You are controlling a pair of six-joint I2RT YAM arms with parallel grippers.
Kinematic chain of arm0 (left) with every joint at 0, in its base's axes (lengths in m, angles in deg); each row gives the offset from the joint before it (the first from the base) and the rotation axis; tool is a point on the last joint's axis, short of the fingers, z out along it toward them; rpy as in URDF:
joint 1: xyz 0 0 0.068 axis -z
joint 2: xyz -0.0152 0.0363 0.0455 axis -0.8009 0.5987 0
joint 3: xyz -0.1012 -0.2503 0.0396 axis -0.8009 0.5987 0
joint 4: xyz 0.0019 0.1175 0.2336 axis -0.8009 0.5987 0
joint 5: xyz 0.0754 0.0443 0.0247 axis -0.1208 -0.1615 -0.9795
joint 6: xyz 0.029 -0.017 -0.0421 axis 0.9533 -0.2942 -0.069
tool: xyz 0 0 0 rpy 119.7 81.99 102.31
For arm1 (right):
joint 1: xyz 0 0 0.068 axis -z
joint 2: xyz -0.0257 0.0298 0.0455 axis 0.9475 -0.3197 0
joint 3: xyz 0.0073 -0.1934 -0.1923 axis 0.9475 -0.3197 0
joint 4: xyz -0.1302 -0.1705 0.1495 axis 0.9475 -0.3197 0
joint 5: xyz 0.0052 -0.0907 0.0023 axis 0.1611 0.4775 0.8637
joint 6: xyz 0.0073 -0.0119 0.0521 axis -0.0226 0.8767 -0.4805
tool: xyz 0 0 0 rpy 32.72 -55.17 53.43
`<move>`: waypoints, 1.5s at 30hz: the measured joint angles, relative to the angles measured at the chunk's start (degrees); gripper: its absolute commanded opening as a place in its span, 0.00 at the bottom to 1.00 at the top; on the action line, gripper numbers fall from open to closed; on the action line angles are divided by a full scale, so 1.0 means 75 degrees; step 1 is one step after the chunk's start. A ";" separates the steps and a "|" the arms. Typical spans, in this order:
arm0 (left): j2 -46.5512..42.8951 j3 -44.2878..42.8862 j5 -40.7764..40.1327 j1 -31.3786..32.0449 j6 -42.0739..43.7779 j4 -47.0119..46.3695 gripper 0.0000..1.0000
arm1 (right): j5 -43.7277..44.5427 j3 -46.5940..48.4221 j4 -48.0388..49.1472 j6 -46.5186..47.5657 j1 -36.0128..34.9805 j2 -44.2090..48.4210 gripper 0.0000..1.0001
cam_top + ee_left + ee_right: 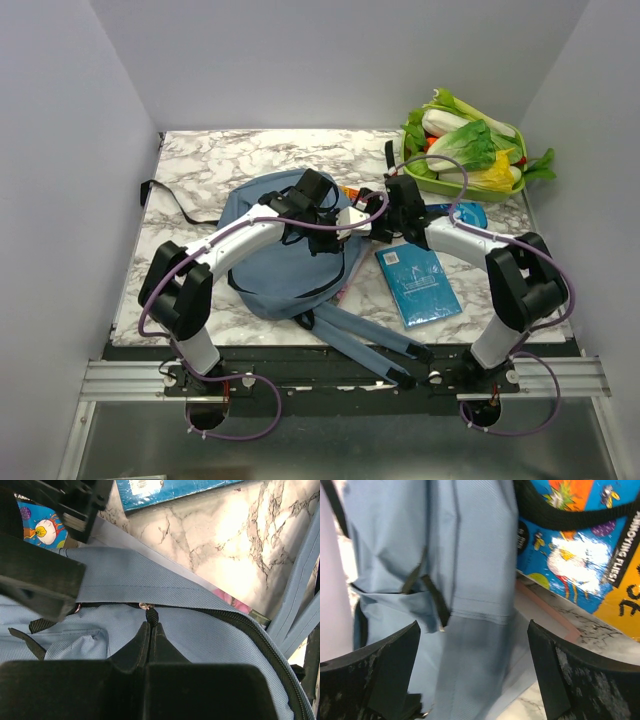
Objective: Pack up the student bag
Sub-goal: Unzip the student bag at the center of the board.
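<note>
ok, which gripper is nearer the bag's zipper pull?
Left. The left gripper, jaws shut, pinches the zipper pull; the right gripper, jaws open, hangs at the student bag's edge near the colourful book.

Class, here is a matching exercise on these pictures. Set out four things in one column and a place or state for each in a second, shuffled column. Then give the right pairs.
1. student bag
2. teal book
3. left gripper
4. right gripper

A. open
B. flat on the table, right of the bag
C. shut
D. centre of the table, straps toward the arm bases

Pairs: 1-D, 2-B, 3-C, 4-A
</note>
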State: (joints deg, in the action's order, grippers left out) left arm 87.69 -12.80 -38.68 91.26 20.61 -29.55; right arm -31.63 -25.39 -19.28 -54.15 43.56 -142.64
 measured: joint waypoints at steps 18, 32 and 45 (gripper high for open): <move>0.0000 -0.0003 -0.0044 0.0082 -0.0073 0.0140 0.00 | -0.0157 0.0924 -0.1151 0.0172 -0.0050 -0.0632 0.03; -0.0877 0.0399 -0.0321 0.0096 -0.0064 0.0358 0.00 | 0.0233 0.3424 -0.2532 0.0507 0.0073 -0.1988 0.01; -0.2836 0.1606 -0.0711 0.0087 0.0090 0.1425 0.00 | 0.0321 0.5861 -0.3675 0.0644 0.0201 -0.3544 0.67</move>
State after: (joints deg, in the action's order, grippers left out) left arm 66.42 -0.76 -44.01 91.92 21.28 -18.86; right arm -29.22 18.56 -46.85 -49.32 45.07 -169.22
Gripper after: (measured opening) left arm 0.010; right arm 0.247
